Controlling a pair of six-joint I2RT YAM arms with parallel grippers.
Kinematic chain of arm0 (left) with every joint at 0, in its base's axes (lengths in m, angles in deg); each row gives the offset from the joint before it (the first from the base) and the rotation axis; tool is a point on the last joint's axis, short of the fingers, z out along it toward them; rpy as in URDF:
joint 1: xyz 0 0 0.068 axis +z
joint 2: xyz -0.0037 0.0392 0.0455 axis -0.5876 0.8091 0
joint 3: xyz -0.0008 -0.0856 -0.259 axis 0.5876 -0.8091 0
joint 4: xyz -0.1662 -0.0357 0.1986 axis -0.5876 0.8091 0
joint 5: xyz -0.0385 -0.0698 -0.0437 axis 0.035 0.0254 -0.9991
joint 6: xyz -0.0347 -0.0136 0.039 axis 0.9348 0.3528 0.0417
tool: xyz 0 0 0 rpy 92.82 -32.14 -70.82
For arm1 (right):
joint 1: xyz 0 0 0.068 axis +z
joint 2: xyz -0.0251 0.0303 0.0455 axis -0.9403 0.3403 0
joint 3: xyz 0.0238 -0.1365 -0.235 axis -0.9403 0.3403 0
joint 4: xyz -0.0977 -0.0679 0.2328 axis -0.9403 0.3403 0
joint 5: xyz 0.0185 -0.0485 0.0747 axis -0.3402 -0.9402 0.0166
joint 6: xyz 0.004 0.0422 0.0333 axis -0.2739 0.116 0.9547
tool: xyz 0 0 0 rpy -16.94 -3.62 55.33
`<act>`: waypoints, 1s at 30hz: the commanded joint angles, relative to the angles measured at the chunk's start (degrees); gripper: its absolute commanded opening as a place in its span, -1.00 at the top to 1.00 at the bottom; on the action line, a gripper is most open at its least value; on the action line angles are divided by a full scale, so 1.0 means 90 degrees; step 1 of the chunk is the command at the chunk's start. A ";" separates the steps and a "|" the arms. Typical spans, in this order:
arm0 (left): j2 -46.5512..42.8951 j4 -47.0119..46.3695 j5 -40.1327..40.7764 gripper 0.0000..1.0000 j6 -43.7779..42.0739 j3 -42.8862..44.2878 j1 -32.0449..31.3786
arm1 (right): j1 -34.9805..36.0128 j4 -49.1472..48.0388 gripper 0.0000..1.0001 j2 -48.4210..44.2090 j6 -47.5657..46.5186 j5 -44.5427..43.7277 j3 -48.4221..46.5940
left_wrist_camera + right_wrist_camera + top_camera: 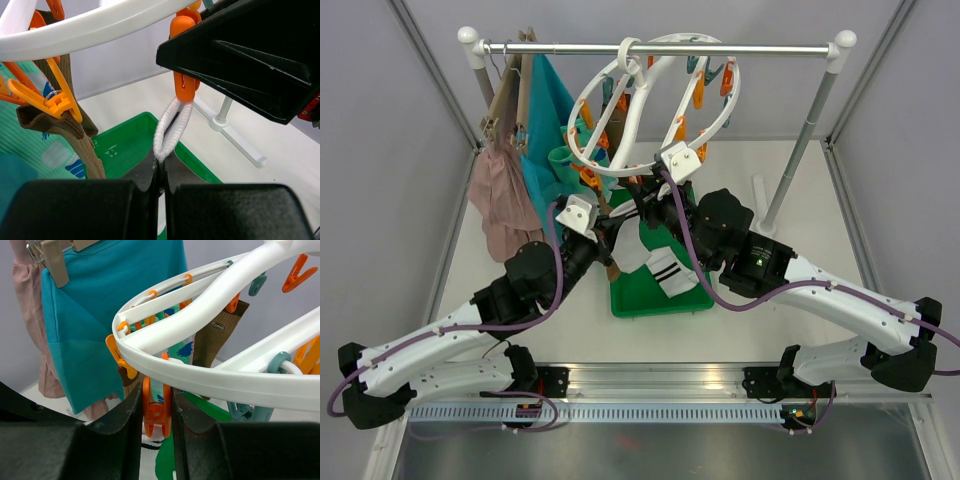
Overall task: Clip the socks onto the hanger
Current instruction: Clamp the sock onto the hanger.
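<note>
Under the hanger [215,375], 1 white sock [172,127] is being pegged: the left gripper [161,170], jaws shut on the sock's edge, lifts it to the tip of an orange peg [184,85], which the right gripper [156,400] squeezes from both sides. Next, I judge, the right jaws should ease off so the peg bites the sock, and only then should the left let go. Both arms reach forward and up, wrists meeting above the green tray [640,296].

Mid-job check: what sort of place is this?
Probably a lab test cell mocked up as a laundry-drying corner: plain grey enclosure walls, a metal clothes rail, the round white plastic peg hanger and a green plastic tray.
</note>
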 commanded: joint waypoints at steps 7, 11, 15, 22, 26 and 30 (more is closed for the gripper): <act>-0.0217 -0.0183 -0.0118 0.95 0.0056 0.0005 0.0038 | 0.0014 -0.0089 0.99 0.0013 -0.0033 -0.0273 -0.0155; -0.0207 -0.0222 -0.0128 0.95 0.0046 0.0005 0.0038 | 0.0014 -0.0089 0.99 0.0032 0.0007 -0.0205 -0.0175; -0.0139 -0.0270 -0.0186 0.95 0.0036 0.0035 0.0038 | 0.0004 -0.0108 1.00 0.0052 0.0017 -0.0214 -0.0194; -0.0119 -0.0407 -0.0323 0.95 0.0075 0.0005 0.0028 | 0.0014 -0.0118 1.00 0.0072 0.0163 -0.0185 -0.0234; -0.0119 -0.0485 -0.0372 0.95 0.0105 0.0005 0.0038 | 0.0014 -0.0128 0.99 0.0101 0.0231 -0.0166 -0.0224; -0.0080 -0.0534 -0.0391 0.95 0.0105 0.0015 0.0038 | 0.0014 -0.0167 1.00 0.0101 0.0260 -0.0185 -0.0194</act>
